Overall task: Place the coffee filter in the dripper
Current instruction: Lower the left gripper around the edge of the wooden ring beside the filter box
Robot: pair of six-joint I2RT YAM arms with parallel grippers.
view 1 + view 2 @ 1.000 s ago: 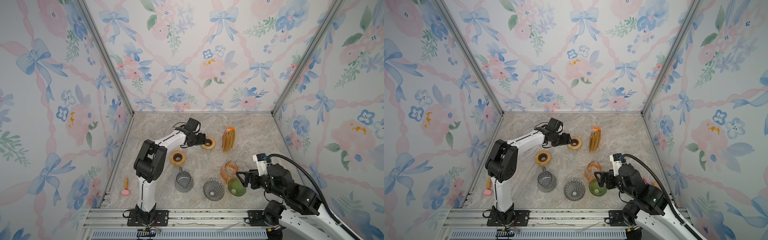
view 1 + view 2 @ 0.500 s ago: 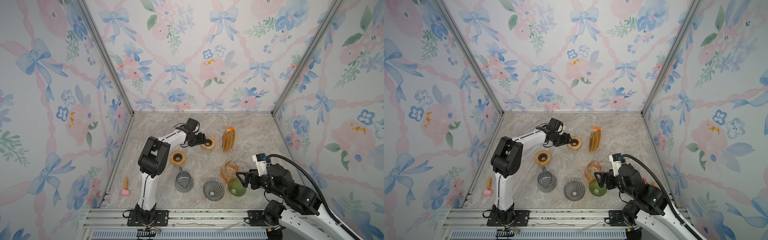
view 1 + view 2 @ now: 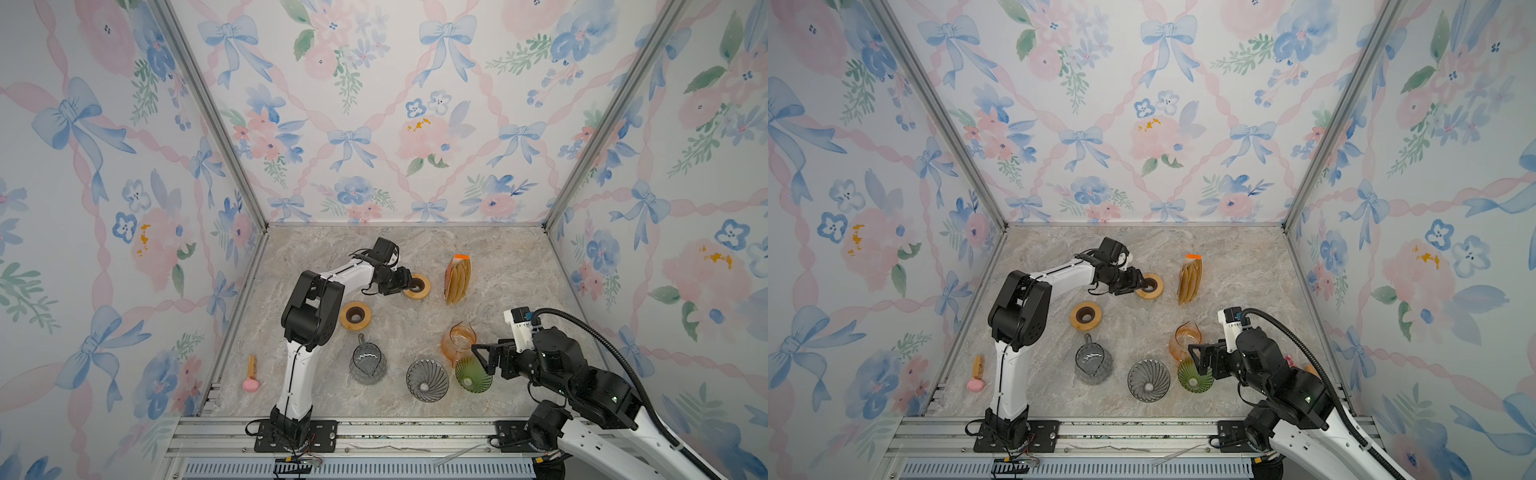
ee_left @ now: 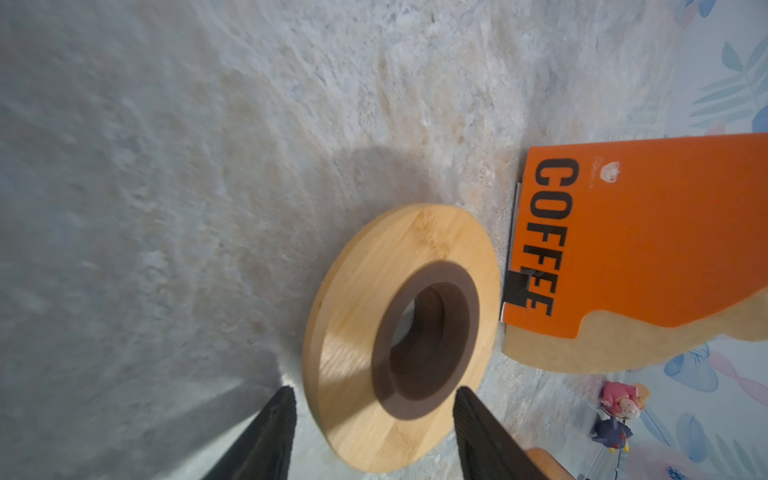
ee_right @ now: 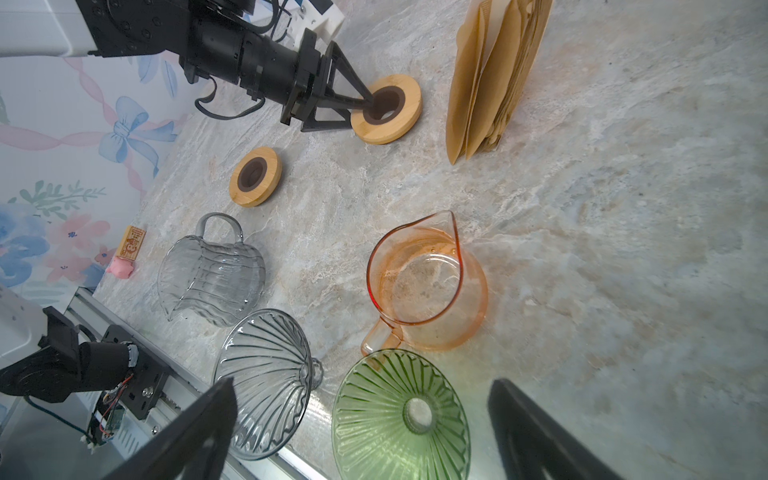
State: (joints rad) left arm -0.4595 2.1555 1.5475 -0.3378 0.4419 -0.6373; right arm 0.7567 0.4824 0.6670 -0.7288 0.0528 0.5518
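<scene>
A pack of brown paper coffee filters (image 3: 457, 279) (image 3: 1190, 279) with an orange "COFFEE" sleeve (image 4: 644, 232) stands upright at the back right. In both top views a green glass dripper (image 3: 473, 375) (image 3: 1194, 376) and a grey glass dripper (image 3: 427, 379) lie near the front. My left gripper (image 3: 409, 283) (image 4: 374, 397) is open, its fingers straddling the near side of a wooden ring (image 3: 417, 286) (image 4: 399, 332) just left of the filters. My right gripper (image 3: 484, 359) (image 5: 361, 390) hangs open just over the green dripper (image 5: 401, 415), holding nothing.
A second wooden ring (image 3: 355, 316), a clear glass carafe (image 3: 368, 360) and an orange glass carafe (image 3: 457, 343) stand mid-table. A pink toy on a wooden stick (image 3: 251, 376) lies front left. A metal rail (image 3: 374, 432) runs along the front edge.
My left gripper's jaws have narrowed around the wooden ring and that arm's elbow has shifted back a little. The right arm has not moved.
</scene>
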